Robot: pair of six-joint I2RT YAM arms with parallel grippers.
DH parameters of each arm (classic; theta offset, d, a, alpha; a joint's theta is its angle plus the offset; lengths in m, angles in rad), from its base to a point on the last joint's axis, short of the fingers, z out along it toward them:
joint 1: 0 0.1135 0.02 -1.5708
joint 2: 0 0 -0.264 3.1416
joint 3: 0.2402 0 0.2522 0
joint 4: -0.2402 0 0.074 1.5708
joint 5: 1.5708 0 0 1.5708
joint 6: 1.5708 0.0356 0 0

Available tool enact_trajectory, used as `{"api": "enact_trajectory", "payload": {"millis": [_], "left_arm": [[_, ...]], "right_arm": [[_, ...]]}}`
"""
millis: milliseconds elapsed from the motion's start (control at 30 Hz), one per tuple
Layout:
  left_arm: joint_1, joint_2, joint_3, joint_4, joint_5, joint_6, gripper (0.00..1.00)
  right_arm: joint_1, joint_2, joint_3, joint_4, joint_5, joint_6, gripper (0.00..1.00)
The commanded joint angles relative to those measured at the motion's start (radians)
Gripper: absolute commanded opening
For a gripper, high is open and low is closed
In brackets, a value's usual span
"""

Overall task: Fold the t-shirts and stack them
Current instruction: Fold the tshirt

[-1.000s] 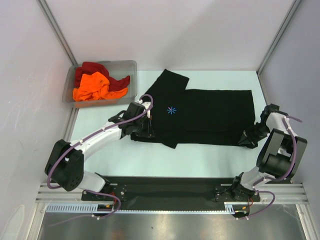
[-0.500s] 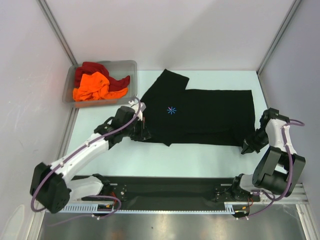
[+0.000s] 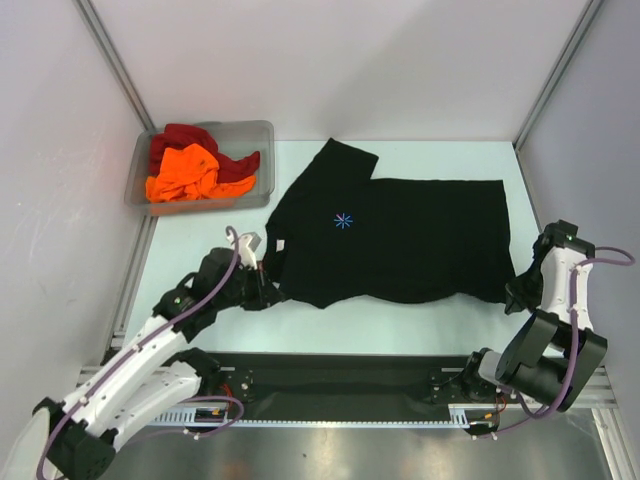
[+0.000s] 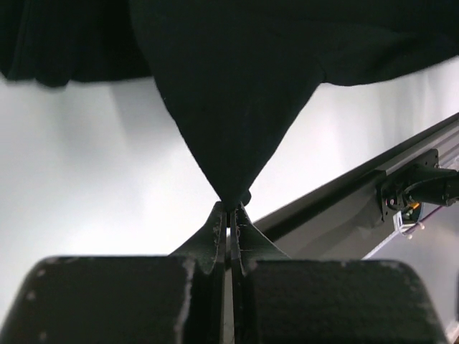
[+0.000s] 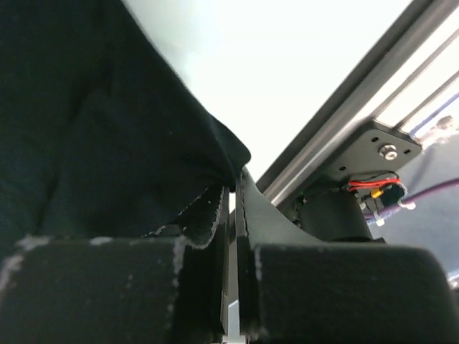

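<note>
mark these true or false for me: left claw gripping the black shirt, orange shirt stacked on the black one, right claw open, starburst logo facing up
1. The left claw is shut on a pinched corner of the black t-shirt. True.
2. The orange t-shirt is folded on top of the black t-shirt. False: it lies bunched in the clear bin together with the dark red t-shirt.
3. The right claw is open and clear of the cloth. False: it is shut on the black t-shirt's edge at the near right corner.
4. The starburst mark on the black t-shirt faces up. True.
</note>
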Motion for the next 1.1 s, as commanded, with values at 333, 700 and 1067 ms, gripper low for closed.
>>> {"api": "enact_trajectory", "payload": {"millis": [333,700,1067], "left_arm": [[0.003,-0.358,-0.033,-0.359,-0.054,-0.328,0.00],[0.003,-0.549,-0.070,-0.570,0.020,-0.549,0.00],[0.003,-0.632,-0.063,-0.737,0.107,-0.658,0.00]], "right_arm": [[0.022,-0.127,0.015,-0.061,0.068,0.044,0.00],[0.028,-0.143,0.060,-0.069,0.142,0.050,0.00],[0.016,-0.124,0.049,-0.066,0.143,0.053,0.00]]}}
